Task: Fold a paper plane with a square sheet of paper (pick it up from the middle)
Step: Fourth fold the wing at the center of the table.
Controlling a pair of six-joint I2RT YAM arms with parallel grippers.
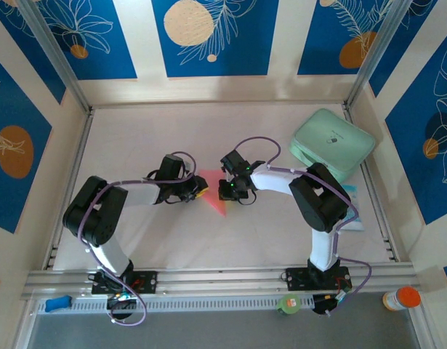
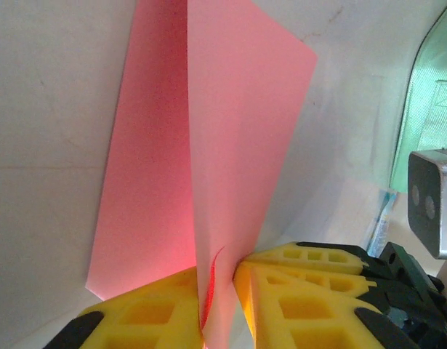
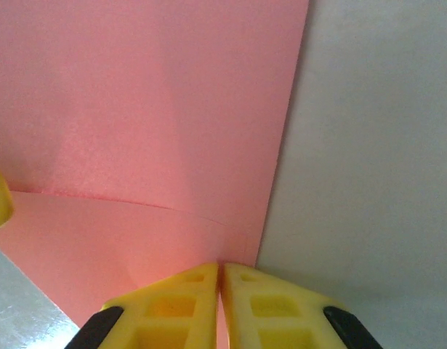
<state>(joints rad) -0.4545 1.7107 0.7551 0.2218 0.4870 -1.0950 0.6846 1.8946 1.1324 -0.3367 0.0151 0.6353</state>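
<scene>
The square sheet of paper (image 1: 216, 198) is salmon-pink, creased into a pointed shape, and lies mid-table between both arms. My left gripper (image 1: 197, 191) meets it from the left, and the right gripper (image 1: 231, 190) from the right. In the left wrist view the paper (image 2: 230, 131) stands as a raised fold, and my left gripper (image 2: 222, 291) is closing on its near end between yellow fingers (image 2: 143, 313). Seen from the right wrist, the paper (image 3: 150, 109) lies mostly flat with a faint crease. My right gripper (image 3: 220, 280) is shut on its near edge.
A mint-green case (image 1: 332, 144) lies at the back right, its edge (image 2: 430, 109) showing in the left wrist view. A white and blue packet (image 1: 354, 211) sits by the right arm. Tall walls stand on three sides of the table. An orange-capped bottle (image 1: 401, 298) stands outside the front rail.
</scene>
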